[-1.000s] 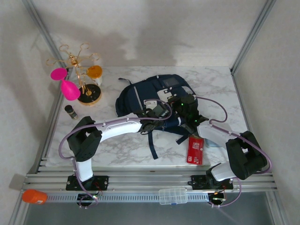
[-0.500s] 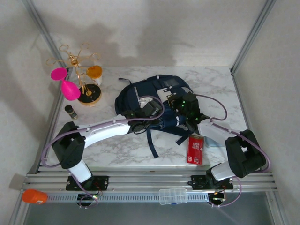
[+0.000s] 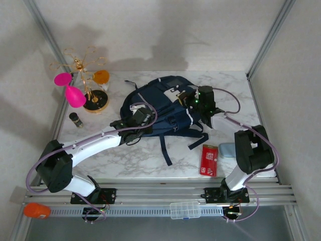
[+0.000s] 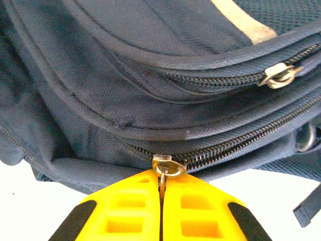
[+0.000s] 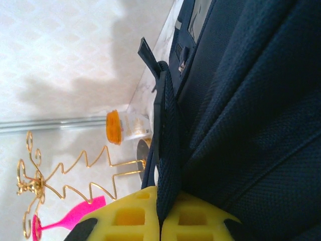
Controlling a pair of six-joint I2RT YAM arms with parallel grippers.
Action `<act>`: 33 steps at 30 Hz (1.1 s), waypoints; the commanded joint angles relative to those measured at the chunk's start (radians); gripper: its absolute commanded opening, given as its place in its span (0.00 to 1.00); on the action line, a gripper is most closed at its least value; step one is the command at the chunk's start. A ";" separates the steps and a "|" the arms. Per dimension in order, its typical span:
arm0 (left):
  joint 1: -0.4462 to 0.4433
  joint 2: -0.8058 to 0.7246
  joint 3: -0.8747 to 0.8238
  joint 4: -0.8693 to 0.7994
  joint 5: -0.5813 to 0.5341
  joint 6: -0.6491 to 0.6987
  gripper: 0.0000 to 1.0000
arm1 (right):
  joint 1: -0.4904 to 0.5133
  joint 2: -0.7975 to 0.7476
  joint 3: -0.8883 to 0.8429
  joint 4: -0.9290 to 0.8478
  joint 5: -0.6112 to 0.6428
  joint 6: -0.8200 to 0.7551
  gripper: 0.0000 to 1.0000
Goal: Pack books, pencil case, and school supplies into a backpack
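Two grippers (image 4: 160, 175) (image 5: 160, 196) pinching backpack (image 3: 159, 98), open table (image 3: 133, 161) nearside

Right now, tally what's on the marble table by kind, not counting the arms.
Backpack: 1
Pink glass: 1
Orange-lidded jar: 1
Gold wire rack: 1
Small dark bottle: 1
Red flat pack: 1
Pale blue item: 1
Total: 7
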 commanded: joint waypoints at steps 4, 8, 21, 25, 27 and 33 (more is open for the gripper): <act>-0.002 -0.047 -0.002 0.068 0.048 -0.027 0.00 | -0.011 -0.051 0.023 -0.055 -0.013 -0.147 0.50; -0.002 -0.022 0.014 0.117 0.073 -0.037 0.00 | 0.010 -0.159 -0.048 -0.195 -0.011 -0.182 0.78; -0.004 0.019 0.033 0.139 0.096 -0.055 0.00 | 0.272 -0.258 -0.233 -0.098 0.164 0.239 0.74; -0.005 0.023 0.028 0.138 0.102 -0.054 0.00 | 0.330 -0.202 -0.149 -0.125 0.308 0.268 0.72; -0.005 0.027 0.028 0.140 0.109 -0.052 0.00 | 0.332 -0.162 -0.120 -0.117 0.348 0.279 0.72; -0.006 0.039 0.037 0.151 0.132 -0.052 0.00 | 0.377 -0.035 -0.046 -0.064 0.411 0.253 0.47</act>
